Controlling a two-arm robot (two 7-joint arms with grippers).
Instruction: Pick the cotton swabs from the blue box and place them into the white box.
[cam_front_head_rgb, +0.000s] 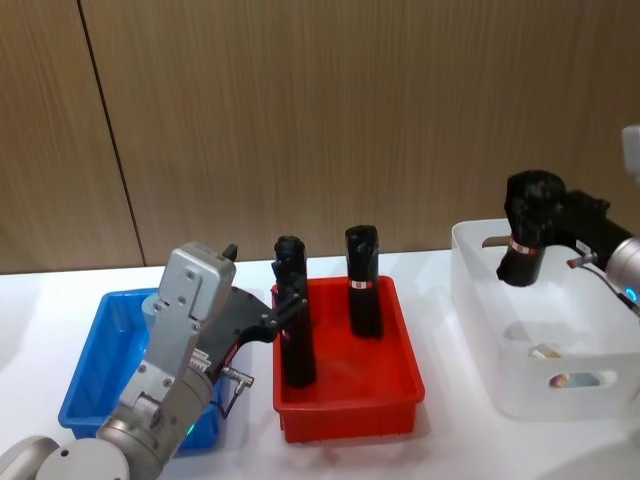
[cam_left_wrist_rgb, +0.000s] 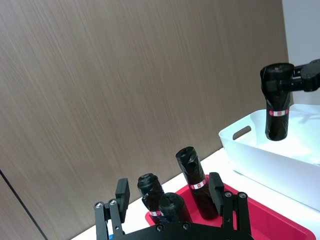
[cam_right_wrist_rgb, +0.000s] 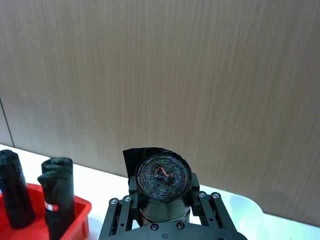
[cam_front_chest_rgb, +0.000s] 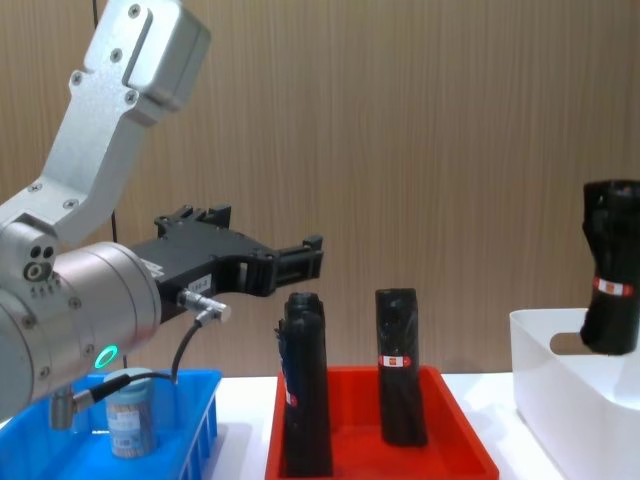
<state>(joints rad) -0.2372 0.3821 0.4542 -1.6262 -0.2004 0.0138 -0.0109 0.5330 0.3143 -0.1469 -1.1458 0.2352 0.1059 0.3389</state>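
The left gripper (cam_front_chest_rgb: 305, 258) hangs in the air with its fingers spread apart and nothing between them, at about 7 o'clock in the head view, just above the gap between the blue box (cam_front_head_rgb: 96, 385) and the red tray (cam_front_head_rgb: 345, 405). Beneath that arm, a cotton swabs jar (cam_front_chest_rgb: 131, 415) stands upright in the blue box, a short clear cylinder with a pale blue lid and a blue-toned label, its long axis vertical and its lid facing up; the box itself is a bright blue basket on the white table (cam_front_head_rgb: 450, 450). At the centre, the red tray holds tall black rolls (cam_front_chest_rgb: 400, 365) with red-and-white stickers, all standing on end; the head view shows two, while the left wrist view shows three clustered together. At 3 o'clock sits the white box (cam_front_head_rgb: 530, 385), a smooth bin with rounded corners and an oval handle cutout, with a pale-lidded jar lying on its floor near the front wall. Above its far left corner, the right gripper (cam_right_wrist_rgb: 164, 205) is clamped on a black roll (cam_front_head_rgb: 527, 235), held upright in the air over the bin's open mouth, sticker band near its middle. A wood-panelled wall (cam_front_head_rgb: 320, 120) closes the scene behind.
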